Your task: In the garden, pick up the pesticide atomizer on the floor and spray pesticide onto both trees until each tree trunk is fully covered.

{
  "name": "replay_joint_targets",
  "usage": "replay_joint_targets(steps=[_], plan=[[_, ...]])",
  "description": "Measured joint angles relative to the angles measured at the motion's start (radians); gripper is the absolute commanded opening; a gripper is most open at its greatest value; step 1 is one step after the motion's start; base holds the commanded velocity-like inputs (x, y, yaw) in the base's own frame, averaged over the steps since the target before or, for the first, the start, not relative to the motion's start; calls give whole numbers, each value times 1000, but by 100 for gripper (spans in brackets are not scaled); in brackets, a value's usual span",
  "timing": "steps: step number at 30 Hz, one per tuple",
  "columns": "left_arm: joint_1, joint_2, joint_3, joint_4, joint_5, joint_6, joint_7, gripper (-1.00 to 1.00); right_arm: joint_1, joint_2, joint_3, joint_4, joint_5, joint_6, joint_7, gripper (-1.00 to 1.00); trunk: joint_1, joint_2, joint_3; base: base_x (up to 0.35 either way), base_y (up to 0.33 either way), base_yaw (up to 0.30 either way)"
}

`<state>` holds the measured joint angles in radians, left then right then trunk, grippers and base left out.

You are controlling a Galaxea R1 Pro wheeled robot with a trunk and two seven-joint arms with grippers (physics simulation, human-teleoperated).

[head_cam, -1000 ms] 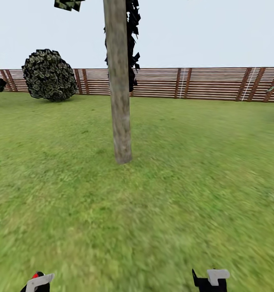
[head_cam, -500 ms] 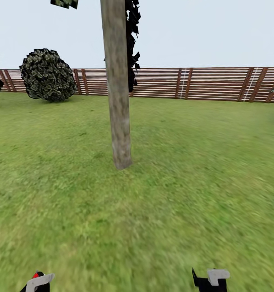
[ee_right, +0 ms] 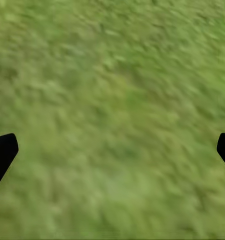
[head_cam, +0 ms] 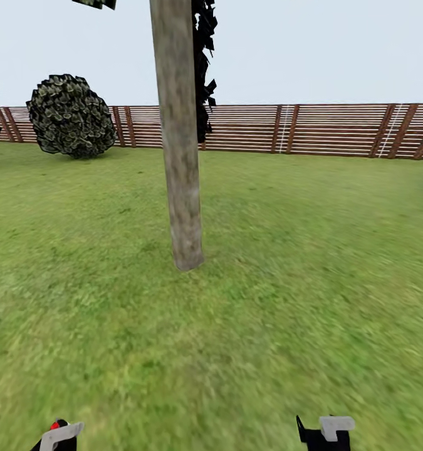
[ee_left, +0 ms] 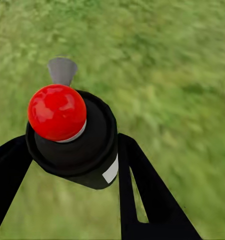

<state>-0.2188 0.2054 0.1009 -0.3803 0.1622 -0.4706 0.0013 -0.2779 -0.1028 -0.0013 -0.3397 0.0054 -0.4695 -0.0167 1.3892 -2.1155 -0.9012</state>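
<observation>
A thick, pale grey-brown tree trunk (head_cam: 180, 144) rises from the lawn straight ahead, its bark bare of any white speckles. My left gripper (ee_left: 72, 155) is shut on the pesticide atomizer (ee_left: 72, 135), a near-black bottle with a red top and a white label; its red tip (head_cam: 54, 425) peeks in at the head view's lower left, by the left gripper (head_cam: 57, 435). My right gripper (ee_right: 112, 150) stands open over grass with nothing between its fingers, and it shows at the head view's lower right (head_cam: 327, 432).
Green grass (head_cam: 299, 282) stretches all around. A brown slat fence (head_cam: 311, 128) closes the far side. A round bush (head_cam: 72, 116) stands at the back left, and a near-black tree (head_cam: 203, 69) shows behind the trunk.
The whole view has shifted: the trunk now looks larger and closer, its base lower in the picture. The camera has moved forward. Both grippers hold the same pose.
</observation>
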Motion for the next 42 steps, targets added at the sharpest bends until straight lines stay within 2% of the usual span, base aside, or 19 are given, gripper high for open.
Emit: replay_joint_targets(steps=[7, 16, 42], plan=[[0, 0, 0, 0, 0, 0, 0, -100, 0, 0, 1, -1, 0, 0, 0, 100, 0, 0, 0, 338, 0, 6], [0, 0, 0, -1, 0, 0, 0, -100, 0, 0, 1, -3, 0, 0, 0, 100, 0, 0, 0, 338, 0, 140], [0, 1, 0, -1, 3, 0, 1, -100, 0, 1, 0, -6, 0, 0, 0, 100, 0, 0, 0, 332, 50, 3]])
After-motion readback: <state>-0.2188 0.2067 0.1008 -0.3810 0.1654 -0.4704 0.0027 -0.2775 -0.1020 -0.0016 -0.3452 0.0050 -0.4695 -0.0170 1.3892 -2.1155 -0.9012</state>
